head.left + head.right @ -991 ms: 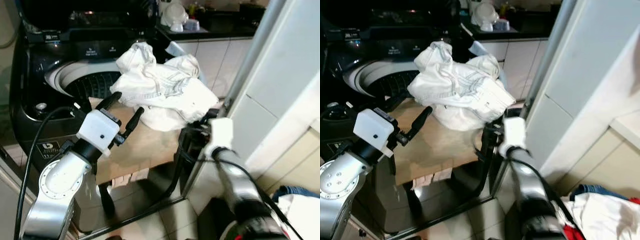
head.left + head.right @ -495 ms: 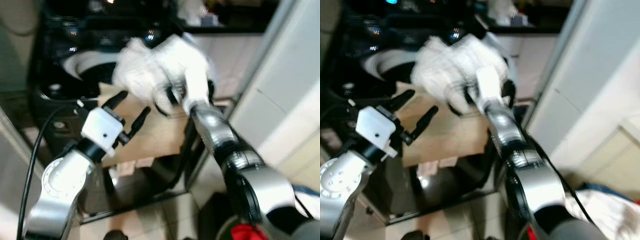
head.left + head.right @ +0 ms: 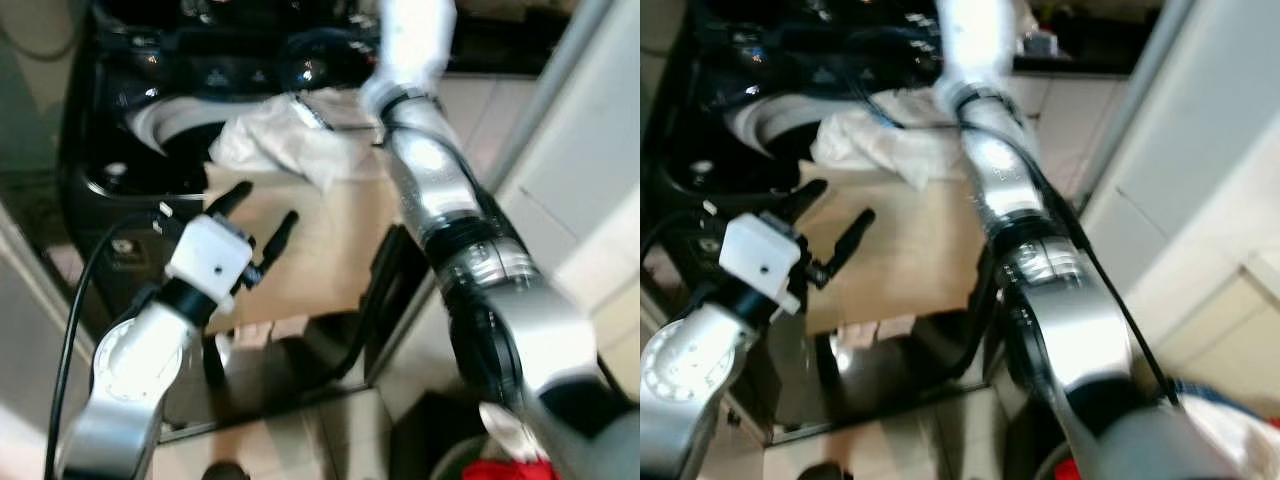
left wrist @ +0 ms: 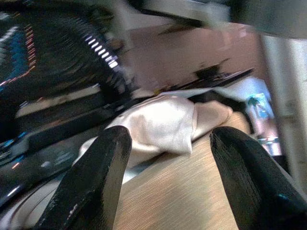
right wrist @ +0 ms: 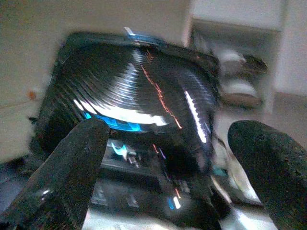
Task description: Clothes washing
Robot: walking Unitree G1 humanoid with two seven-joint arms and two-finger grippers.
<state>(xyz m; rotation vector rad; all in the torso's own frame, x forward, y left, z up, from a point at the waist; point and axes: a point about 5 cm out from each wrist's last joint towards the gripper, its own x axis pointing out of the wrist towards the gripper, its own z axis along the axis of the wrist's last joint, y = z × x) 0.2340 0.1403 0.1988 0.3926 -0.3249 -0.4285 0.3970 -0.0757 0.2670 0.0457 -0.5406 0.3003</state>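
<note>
A crumpled pile of white clothes (image 3: 285,145) lies on the far end of a wooden board (image 3: 320,250), against the rim of the black top-loading washing machine (image 3: 120,100). Its white drum opening (image 3: 165,122) sits just left of the pile. My left gripper (image 3: 265,203) hovers open over the board's near left part, short of the clothes (image 4: 158,122). My right arm (image 3: 440,200) reaches up over the board past the pile, its white wrist (image 3: 415,35) high above the machine. The right gripper (image 5: 170,132) is open and empty, facing the machine's dark lid and lit panel (image 5: 120,117).
A white cabinet or door face (image 3: 590,140) stands close on the right. Tiled floor (image 3: 330,430) shows below the board, with red cloth (image 3: 490,468) at the bottom edge. A black cable (image 3: 75,320) loops along my left arm.
My right arm swung up from beside the board, through the white pile, to above the machine. The pile now lies lower and nearer the drum. The view shifted; the left gripper stayed.
</note>
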